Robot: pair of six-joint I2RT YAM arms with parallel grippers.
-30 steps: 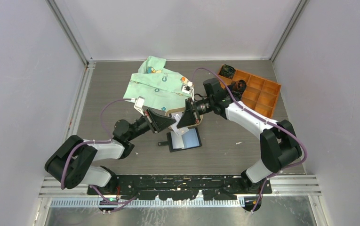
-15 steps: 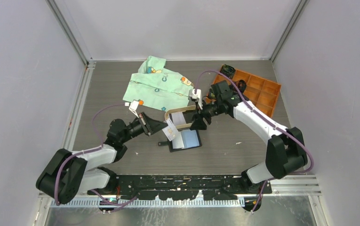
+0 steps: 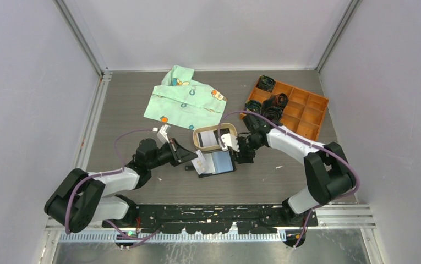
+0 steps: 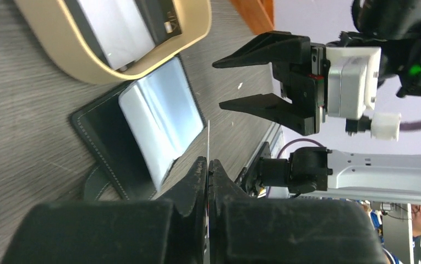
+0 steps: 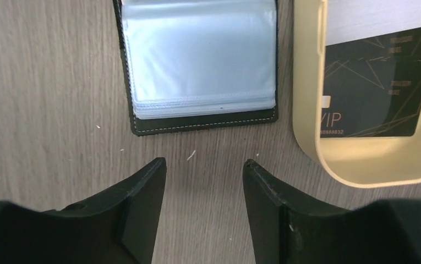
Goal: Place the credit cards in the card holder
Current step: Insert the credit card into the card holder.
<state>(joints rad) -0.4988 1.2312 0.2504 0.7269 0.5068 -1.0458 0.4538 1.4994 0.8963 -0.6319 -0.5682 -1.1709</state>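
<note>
Just beyond the left pincer, clamped on a card, the card holder lies open, seemingly awaiting careful insertion; the right pincer gapes empty.

Clamped left gripper, spread right gripper.

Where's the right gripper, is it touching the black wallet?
Apart. The right wrist view shows a strip of table between the open right gripper and the card holder edge.

tray cropped at top, credit card edge-on, face hidden
</note>
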